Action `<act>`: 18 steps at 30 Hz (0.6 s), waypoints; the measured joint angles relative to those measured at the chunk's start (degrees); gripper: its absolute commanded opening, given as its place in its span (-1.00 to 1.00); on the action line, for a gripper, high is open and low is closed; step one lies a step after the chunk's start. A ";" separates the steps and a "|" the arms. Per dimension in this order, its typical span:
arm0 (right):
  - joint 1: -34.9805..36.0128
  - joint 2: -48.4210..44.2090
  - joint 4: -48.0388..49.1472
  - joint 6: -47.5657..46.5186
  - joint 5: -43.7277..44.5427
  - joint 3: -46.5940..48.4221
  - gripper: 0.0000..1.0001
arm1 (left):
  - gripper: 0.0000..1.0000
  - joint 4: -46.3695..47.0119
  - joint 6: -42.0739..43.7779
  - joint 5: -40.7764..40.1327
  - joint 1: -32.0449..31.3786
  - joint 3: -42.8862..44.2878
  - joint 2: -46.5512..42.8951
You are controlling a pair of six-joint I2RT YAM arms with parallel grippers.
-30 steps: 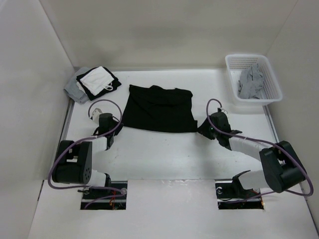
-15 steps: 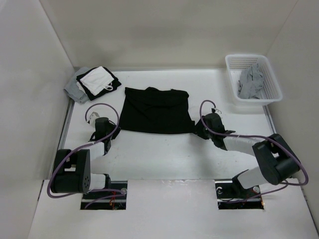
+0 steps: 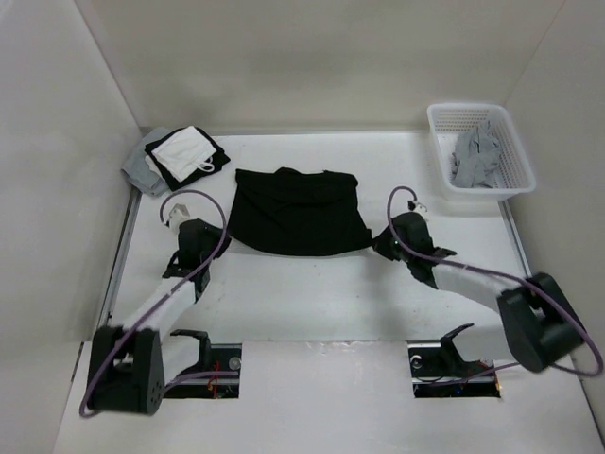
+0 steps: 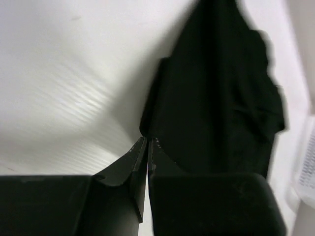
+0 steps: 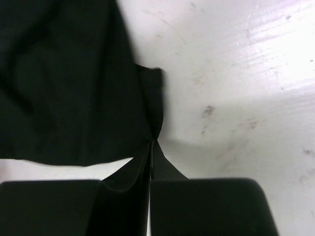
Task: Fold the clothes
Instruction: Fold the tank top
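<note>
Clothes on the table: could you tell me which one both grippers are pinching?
The black garment spread mid-table; the corner pile and the grey garment in the basket lie untouched.

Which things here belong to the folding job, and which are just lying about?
In the job:
- black garment, spread flat
- left hand, shut on its near left corner
- right hand, shut on its near right corner

Lying about:
- clothes pile, far left
- white basket, far right
- grey garment, inside the basket

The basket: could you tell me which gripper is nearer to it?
Right. The right gripper is near-left of the basket; the left gripper is at the near left corner of the black garment.
</note>
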 measured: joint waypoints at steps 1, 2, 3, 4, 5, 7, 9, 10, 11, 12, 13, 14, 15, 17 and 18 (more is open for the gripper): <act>0.11 -3.45 -1.81 -0.39 0.20 -0.04 -0.99 | -1.00 -2.71 0.09 -0.55 -1.44 1.07 -4.26; 0.42 -8.24 -3.80 -0.87 0.79 0.04 -0.98 | -1.00 -5.33 0.37 -1.31 -3.10 2.75 -8.83; 1.05 -13.66 -6.08 -1.46 1.44 0.28 -0.98 | -1.00 -7.52 0.83 -2.12 -4.61 4.72 -12.96; 1.92 -18.84 -8.46 -2.10 2.14 0.92 -0.97 | -1.00 -9.75 1.49 -3.21 -6.32 7.41 -17.25; 3.06 -24.06 -11.19 -2.71 2.86 1.92 -0.97 | -1.00 -11.89 2.38 -4.37 -8.13 10.40 -21.22; 5.66 -33.77 -17.20 -4.09 4.87 5.38 -0.97 | -1.00 -15.17 4.09 -6.51 -11.06 16.06 -27.85; 8.70 -41.88 -23.56 -5.35 7.30 10.54 -0.97 | -1.00 -18.95 5.79 -8.90 -13.40 21.55 -33.57; 10.21 -44.72 -26.32 -5.79 8.46 13.07 -0.97 | -1.00 -20.74 6.47 -9.90 -14.29 23.82 -36.06; 12.04 -47.45 -29.31 -6.21 9.92 15.89 -0.97 | -1.00 -22.93 7.02 -10.95 -15.15 25.94 -38.51; 14.14 -49.86 -32.30 -6.51 11.56 18.75 -0.97 | -1.00 -24.85 7.37 -11.80 -15.82 27.63 -40.46; 16.50 -51.74 -34.95 -6.60 12.92 21.33 -0.97 | -1.00 -27.12 7.65 -12.55 -16.52 29.49 -42.45; 19.06 -53.31 -37.46 -6.54 14.38 23.78 -0.97 | -1.00 -29.53 7.82 -13.27 -17.11 31.12 -44.19; 22.05 -54.77 -40.04 -6.36 15.89 26.21 -0.97 | -1.00 -31.82 7.91 -13.75 -17.51 32.54 -45.86; 27.80 -56.96 -44.39 -5.35 18.75 29.64 -0.96 | -1.00 -36.04 8.04 -14.16 -17.84 34.62 -48.52; 30.40 -57.72 -46.23 -4.68 20.02 30.60 -0.96 | -0.99 -38.05 8.04 -14.34 -17.81 35.28 -49.64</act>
